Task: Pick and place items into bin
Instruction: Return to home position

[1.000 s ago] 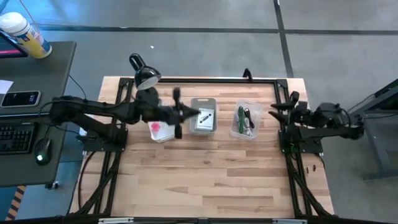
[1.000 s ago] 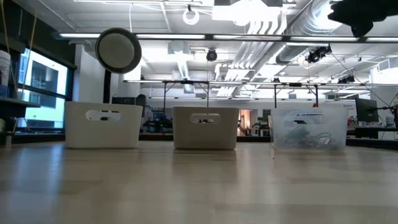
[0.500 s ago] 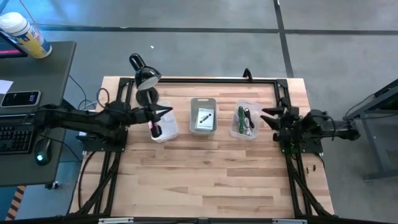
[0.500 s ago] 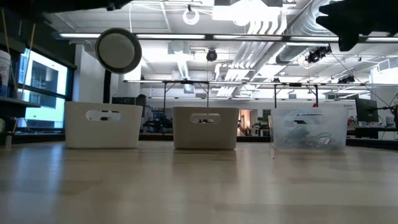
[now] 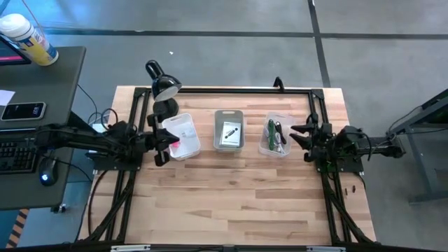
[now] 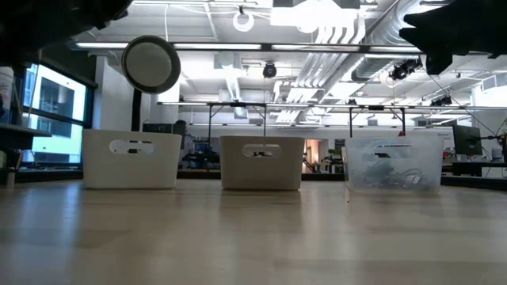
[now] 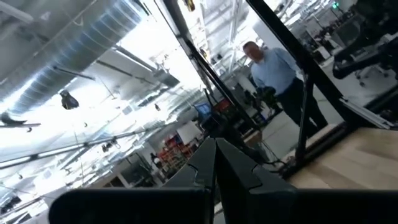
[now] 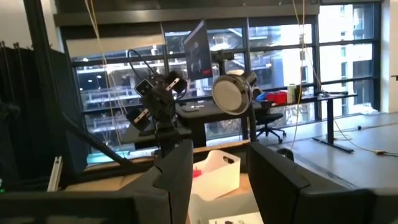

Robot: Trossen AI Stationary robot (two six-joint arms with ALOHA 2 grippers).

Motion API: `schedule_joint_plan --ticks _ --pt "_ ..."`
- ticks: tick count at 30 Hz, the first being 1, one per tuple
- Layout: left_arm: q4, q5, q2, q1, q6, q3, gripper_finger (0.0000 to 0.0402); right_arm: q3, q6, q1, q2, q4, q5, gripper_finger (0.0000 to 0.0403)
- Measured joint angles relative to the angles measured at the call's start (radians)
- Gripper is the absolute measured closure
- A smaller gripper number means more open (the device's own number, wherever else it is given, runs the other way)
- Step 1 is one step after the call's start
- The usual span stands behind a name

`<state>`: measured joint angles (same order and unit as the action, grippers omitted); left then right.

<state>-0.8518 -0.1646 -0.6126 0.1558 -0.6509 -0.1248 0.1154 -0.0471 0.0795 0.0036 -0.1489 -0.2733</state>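
A black desk lamp [image 5: 163, 85] stands at the far left corner of the wooden counter [image 5: 231, 203]. In the low view its round head [image 6: 150, 65] faces the camera. On the dark side counter [image 5: 66, 70] at the left are a keyboard [image 5: 17, 154], a mouse [image 5: 46, 173], a phone [image 5: 23, 110] and a white bottle [image 5: 28, 38]. A person [image 7: 280, 78] in a light blue shirt stands in the room behind.

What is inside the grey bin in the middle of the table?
From above, the grey bin holds a white flat packet with a dark part. Anything beneath it is covered, and from table height the bin's wall hides everything.
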Motion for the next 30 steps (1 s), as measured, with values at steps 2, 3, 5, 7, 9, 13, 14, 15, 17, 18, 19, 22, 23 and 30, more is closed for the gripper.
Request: schedule_joint_plan --ticks 2,3,5,7,9,13,14,15,17,18,19,22,23,30 --pt "-0.011 0.000 0.008 0.000 0.003 0.025 0.0401 0.000 -0.001 0.000 0.001 0.009 0.001 0.0263" --pt "-0.012 0.000 0.008 -0.001 0.009 0.032 0.0401 0.000 -0.001 0.000 0.001 0.015 0.005 0.0263" --pt "-0.009 0.004 0.008 -0.009 0.016 0.042 0.0401 0.000 0.000 0.000 0.001 0.019 0.016 0.0263" --pt "-0.011 0.028 0.008 -0.033 0.009 0.057 0.0401 0.000 0.000 0.000 0.001 0.030 0.018 0.0263" --pt "-0.035 0.065 0.010 -0.064 -0.008 0.092 0.0401 0.000 0.000 0.000 0.001 0.041 0.009 0.0263" --pt "-0.079 0.145 0.071 -0.130 -0.074 0.115 0.0401 0.000 0.002 0.000 0.000 0.040 0.000 0.0263" --pt "-0.062 0.156 0.094 -0.144 -0.088 0.116 0.0401 0.000 0.002 0.000 0.000 0.040 -0.001 0.0263" --pt "-0.043 0.164 0.118 -0.158 -0.100 0.116 0.0401 0.000 0.003 0.000 0.000 0.040 -0.001 0.0263" --pt "0.015 0.183 0.173 -0.187 -0.116 0.116 0.0401 0.000 0.003 0.000 0.000 0.041 -0.001 0.0263" --pt "0.048 0.193 0.202 -0.203 -0.127 0.116 0.0401 0.000 0.003 0.000 0.000 0.044 0.000 0.0263" --pt "0.077 0.203 0.231 -0.219 -0.135 0.116 0.0401 0.000 0.003 0.000 0.000 0.047 -0.001 0.0263" --pt "0.146 0.234 0.316 -0.269 -0.179 0.116 0.0401 0.000 0.006 0.000 0.000 0.057 -0.001 0.0263" --pt "0.162 0.249 0.345 -0.286 -0.204 0.116 0.0401 0.000 0.009 0.000 0.000 0.058 -0.001 0.0263" --pt "0.321 0.244 0.544 -0.355 -0.335 0.113 0.0401 0.000 0.020 0.000 0.000 0.059 -0.001 0.0263"
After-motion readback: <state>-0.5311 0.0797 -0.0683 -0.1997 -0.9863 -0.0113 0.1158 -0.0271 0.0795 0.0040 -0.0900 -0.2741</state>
